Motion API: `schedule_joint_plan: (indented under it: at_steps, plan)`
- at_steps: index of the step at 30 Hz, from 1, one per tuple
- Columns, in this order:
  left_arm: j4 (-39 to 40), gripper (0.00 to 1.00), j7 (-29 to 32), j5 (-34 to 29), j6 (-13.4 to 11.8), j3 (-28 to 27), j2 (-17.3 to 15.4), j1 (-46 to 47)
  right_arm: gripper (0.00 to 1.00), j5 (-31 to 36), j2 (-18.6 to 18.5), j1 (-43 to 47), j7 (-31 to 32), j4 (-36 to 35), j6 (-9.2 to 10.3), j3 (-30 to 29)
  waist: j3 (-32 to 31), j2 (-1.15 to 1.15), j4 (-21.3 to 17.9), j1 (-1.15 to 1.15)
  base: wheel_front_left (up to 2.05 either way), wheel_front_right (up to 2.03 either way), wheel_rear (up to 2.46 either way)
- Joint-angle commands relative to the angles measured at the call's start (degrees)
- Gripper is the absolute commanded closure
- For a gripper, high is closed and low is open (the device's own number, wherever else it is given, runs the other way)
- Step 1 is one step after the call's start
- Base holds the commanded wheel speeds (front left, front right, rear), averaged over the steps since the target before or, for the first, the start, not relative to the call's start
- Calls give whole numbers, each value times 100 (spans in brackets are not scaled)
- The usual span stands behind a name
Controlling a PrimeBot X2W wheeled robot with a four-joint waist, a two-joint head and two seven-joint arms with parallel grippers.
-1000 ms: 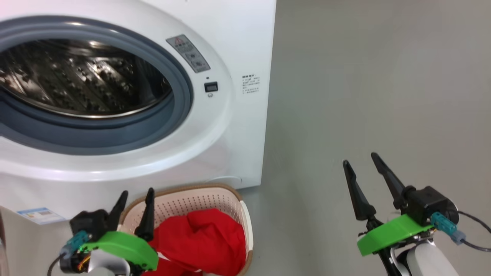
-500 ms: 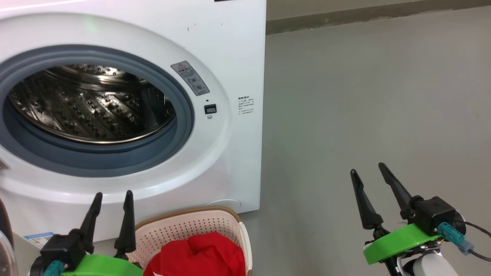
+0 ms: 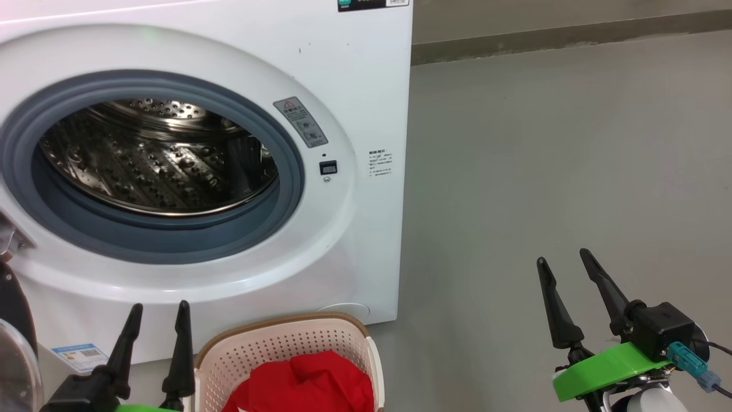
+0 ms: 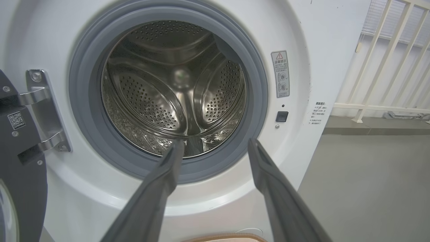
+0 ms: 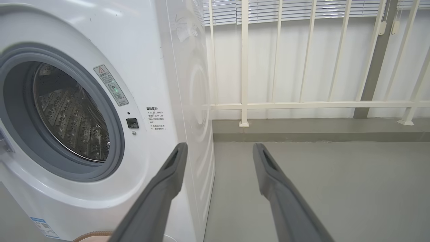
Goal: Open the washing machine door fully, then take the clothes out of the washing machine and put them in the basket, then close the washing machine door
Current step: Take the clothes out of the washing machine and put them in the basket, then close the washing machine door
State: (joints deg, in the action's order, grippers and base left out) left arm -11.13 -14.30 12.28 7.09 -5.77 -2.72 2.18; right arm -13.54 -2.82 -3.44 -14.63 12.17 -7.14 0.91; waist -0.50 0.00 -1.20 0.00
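Note:
The white washing machine (image 3: 354, 91) stands with its steel drum (image 3: 154, 160) bare inside the grey rubber ring. Its door (image 3: 14, 343) hangs swung out at the far left, black rim and glass edge showing; the left wrist view has the door (image 4: 20, 158) on its metal hinge. Red clothes (image 3: 309, 383) lie in the cream basket (image 3: 286, 343) on the floor in front of the machine. My left gripper (image 3: 160, 309) is open and empty just left of the basket, pointing at the drum (image 4: 174, 87). My right gripper (image 3: 563, 260) is open and empty over the floor, right of the machine.
Grey floor (image 3: 543, 160) stretches to the right of the machine. A white railing (image 5: 302, 104) on a low kerb runs along the back wall behind it. A blue label (image 3: 80, 356) is stuck low on the machine's front.
The camera has tilted up, so the machine and basket sit lower in the picture. My left gripper has moved up and to the left of the basket, away from the clothes. The right gripper has barely moved.

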Motion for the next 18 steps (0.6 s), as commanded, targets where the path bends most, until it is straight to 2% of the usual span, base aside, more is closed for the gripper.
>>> schedule_joint_plan:
  at_steps: [1, 18]
  plan:
    - [159, 0, -70, 50, 28, -195, -45, 75, 0, 50, -6, -50, -37, -169, -35, 129, 5, 0, 20, 0, 0, 0, 0]
    - [48, 0, -70, -179, 38, -322, -33, 103, 0, 56, -6, -31, -37, -95, -35, 153, -40, 0, 35, 0, -1, 1, 0]
